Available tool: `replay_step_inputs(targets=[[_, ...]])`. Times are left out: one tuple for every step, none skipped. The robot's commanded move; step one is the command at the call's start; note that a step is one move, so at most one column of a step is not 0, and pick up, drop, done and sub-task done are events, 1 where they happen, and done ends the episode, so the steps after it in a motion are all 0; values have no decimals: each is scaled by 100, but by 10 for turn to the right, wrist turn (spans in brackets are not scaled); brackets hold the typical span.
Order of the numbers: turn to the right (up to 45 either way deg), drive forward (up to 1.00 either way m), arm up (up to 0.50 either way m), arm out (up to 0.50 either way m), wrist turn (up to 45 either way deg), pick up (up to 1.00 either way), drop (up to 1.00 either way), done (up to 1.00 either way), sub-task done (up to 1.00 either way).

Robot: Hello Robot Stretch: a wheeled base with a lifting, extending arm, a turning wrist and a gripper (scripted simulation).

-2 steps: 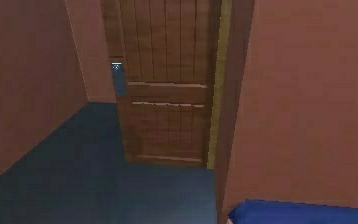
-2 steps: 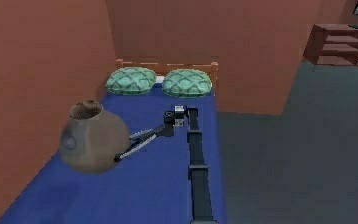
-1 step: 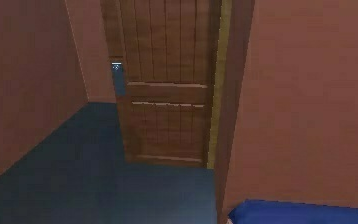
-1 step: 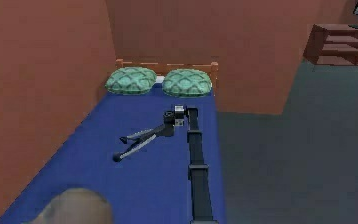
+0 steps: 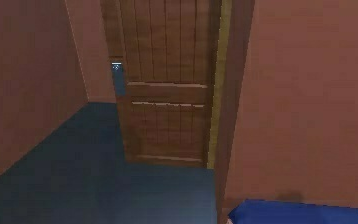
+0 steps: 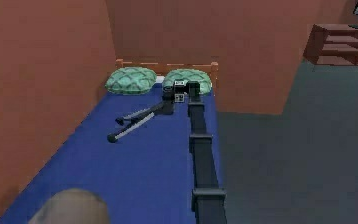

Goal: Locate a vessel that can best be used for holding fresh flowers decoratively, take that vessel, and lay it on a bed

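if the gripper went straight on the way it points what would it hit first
Probably the blue bed cover just past the gripper; if it clears that, the brown wall. Its height is unclear.

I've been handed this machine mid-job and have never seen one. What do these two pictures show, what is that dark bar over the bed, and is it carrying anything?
This is a wheeled robot with one reaching arm. The forward view looks ahead from the robot. It shows a brown panelled wooden door between reddish walls, and a corner of the blue-covered bed at the lower right. The arm side view looks out sideways. The dark square bar is the arm, reaching out over that bed. At its end is the dark two-finger gripper, near two green patterned pillows. I cannot tell whether it holds anything.
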Motion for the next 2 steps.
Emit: replay_step_inputs(targets=[[0,0,0,-8,0,0,0,0,0],[0,0,0,0,0,0,0,100,0]])
